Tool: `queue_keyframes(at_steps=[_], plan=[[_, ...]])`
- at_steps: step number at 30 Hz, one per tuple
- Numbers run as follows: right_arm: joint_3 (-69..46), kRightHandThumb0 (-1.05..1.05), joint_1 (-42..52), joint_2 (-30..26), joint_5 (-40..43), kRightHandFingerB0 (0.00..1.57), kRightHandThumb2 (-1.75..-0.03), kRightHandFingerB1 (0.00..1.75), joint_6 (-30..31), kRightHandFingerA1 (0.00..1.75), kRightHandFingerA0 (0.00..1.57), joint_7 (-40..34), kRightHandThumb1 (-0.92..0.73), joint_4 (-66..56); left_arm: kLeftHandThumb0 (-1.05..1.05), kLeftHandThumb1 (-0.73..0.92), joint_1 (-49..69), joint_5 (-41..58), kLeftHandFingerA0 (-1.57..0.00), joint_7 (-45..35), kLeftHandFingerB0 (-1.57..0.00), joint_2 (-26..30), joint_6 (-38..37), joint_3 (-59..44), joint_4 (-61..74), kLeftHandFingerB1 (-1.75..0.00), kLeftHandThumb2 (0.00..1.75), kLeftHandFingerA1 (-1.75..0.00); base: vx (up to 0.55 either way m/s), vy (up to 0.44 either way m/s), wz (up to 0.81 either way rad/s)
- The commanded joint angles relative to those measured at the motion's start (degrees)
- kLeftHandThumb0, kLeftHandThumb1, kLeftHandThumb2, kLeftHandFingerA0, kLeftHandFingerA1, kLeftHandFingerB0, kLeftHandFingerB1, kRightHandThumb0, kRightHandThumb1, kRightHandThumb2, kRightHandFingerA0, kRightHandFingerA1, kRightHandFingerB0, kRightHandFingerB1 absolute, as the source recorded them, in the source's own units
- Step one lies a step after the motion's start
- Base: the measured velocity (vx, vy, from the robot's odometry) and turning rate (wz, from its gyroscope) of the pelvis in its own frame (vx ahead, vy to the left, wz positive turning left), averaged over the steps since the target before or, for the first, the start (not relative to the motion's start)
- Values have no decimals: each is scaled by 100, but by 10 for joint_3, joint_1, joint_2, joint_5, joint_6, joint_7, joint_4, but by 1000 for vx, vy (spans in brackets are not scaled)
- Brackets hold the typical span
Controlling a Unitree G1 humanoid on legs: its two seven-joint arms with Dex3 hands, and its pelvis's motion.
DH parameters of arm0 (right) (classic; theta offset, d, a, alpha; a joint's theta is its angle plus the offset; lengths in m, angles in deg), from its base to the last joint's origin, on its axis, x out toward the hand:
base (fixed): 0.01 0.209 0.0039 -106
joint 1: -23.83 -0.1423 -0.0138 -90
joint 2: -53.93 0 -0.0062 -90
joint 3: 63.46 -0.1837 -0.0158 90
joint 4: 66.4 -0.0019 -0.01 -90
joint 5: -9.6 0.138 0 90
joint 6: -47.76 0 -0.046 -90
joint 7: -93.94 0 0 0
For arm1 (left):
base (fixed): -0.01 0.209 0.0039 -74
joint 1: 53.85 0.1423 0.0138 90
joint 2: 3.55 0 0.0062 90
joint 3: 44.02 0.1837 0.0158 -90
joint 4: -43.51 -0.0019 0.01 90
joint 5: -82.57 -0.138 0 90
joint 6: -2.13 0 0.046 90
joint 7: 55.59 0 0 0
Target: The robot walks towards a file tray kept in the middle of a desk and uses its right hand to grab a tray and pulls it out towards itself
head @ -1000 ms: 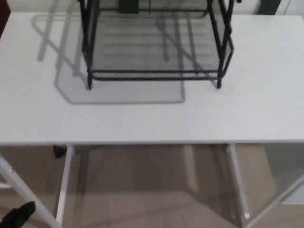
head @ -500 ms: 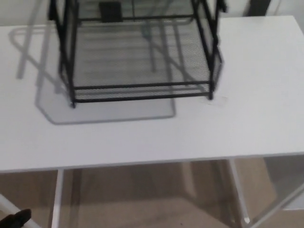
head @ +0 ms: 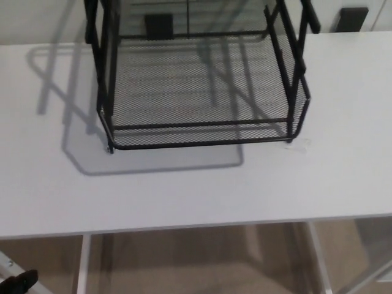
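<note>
A black wire-mesh file tray rack (head: 202,92) stands on the white desk (head: 184,190), at the middle toward the back. Its lowest tray has its front rim (head: 202,144) facing me, and black upright posts rise out of the top of the picture. The upper tiers are cut off by the frame. A small black part of my left hand (head: 18,283) shows at the bottom left corner, below the desk edge and far from the rack. My right hand does not show.
The desk's front edge runs across the lower picture, with white legs (head: 82,263) and brown floor beneath. Two dark objects (head: 159,26) (head: 353,17) stand behind the desk. The rack casts a shadow to its left.
The whole picture has shifted as the camera moved: the rack now sits lower, larger and more centred in view. The black hand part stays at the bottom left corner.
</note>
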Motion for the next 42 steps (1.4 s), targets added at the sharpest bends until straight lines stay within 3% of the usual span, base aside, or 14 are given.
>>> queue_keyframes(at_steps=[1, 2, 3, 4, 5, 10, 15, 16, 26, 30, 31, 36, 37, 42], plan=[[-5, -45, 21, -9, -1, 43, -70, 46, -20, 52, 56, 0, -38, 11, -4, 79, 19, -5, -16, -9, -11, 3, -7, 4, -1, -24, 67, -33, 0, 0, 0], [-6, -36, 29, -8, 2, 48, -54, 36, -23, 43, 60, 4, -45, 11, -3, 79, 28, -5, -16, -11, -11, 2, -11, 4, 0, -23, 67, -34, 0, 0, 0], [-6, -44, 35, -8, 3, 43, -69, 45, -26, 52, 57, 6, -39, 12, -3, 79, 34, -5, -17, -11, -11, 1, -13, 4, 1, -24, 66, -34, 0, 0, 0], [-7, -32, 38, -8, 4, 48, -55, 36, -31, 43, 61, 10, -47, 19, -3, 79, 41, -4, -16, -12, -11, 0, -15, 3, 1, -24, 66, -34, 0, 0, 0], [-8, -43, 37, -9, 5, 43, -69, 45, -39, 51, 57, 15, -40, 31, -3, 79, 45, -3, -15, -17, -10, 1, -22, 3, -2, -23, 67, -34, 0, 0, 0], [-4, -35, 43, -7, -2, 50, -55, 36, -49, 45, 61, 11, -46, 46, -5, 78, 63, -10, -17, -28, -11, 12, -37, 5, -1, -24, 66, -33, 0, 0, 0], [-5, -42, 40, -6, -3, 44, -70, 46, -67, 52, 58, 10, -41, 66, -4, 78, 62, -13, -19, -32, -12, 16, -45, 5, -10, -24, 64, -33, 0, 0, 0], [-7, -35, 45, -3, 0, 48, -55, 36, -70, 43, 60, 11, -47, 64, -4, 78, 64, -16, -18, -36, -12, 19, -48, 8, -9, -23, 65, -33, 0, 0, 0], [-155, -51, 81, 51, 114, 39, -72, 44, -65, 47, 46, -90, -42, -231, -3, 79, 46, -13, -20, -32, -12, 12, -39, 7, -9, -24, 64, -33, 0, 0, 0], [-190, -38, 79, 59, 165, 46, -55, 35, -50, 37, 54, -110, -49, -345, -1, 79, 51, -6, -17, -33, -11, 3, -40, 4, -11, -24, 66, -33, 0, 0, 0], [-201, -51, 73, 52, 157, 41, -71, 44, -58, 47, 49, -125, -43, -396, -1, 79, 50, -5, -15, -34, -10, 1, -43, 3, -16, -24, 67, -33, 0, 0, 0], [-224, -46, 46, 36, 119, 42, -56, 34, -71, 36, 49, -166, -51, -555, -1, 79, 50, -6, -15, -35, -11, -4, -53, 5, -23, -23, 67, -33, 0, 0, 0], [-224, -51, 32, 31, 102, 38, -72, 43, -73, 45, 44, -172, -46, -584, -1, 80, 50, -7, -20, -32, -11, -6, -52, 5, -22, -25, 63, -33, 0, 0, 0], [-158, -42, -55, -5, -109, 31, -58, 31, -109, 32, 35, -119, -58, -726, -1, 79, 50, -13, -18, -30, -11, -6, -54, 8, -23, -25, 65, -33, 0, 0, 0]])
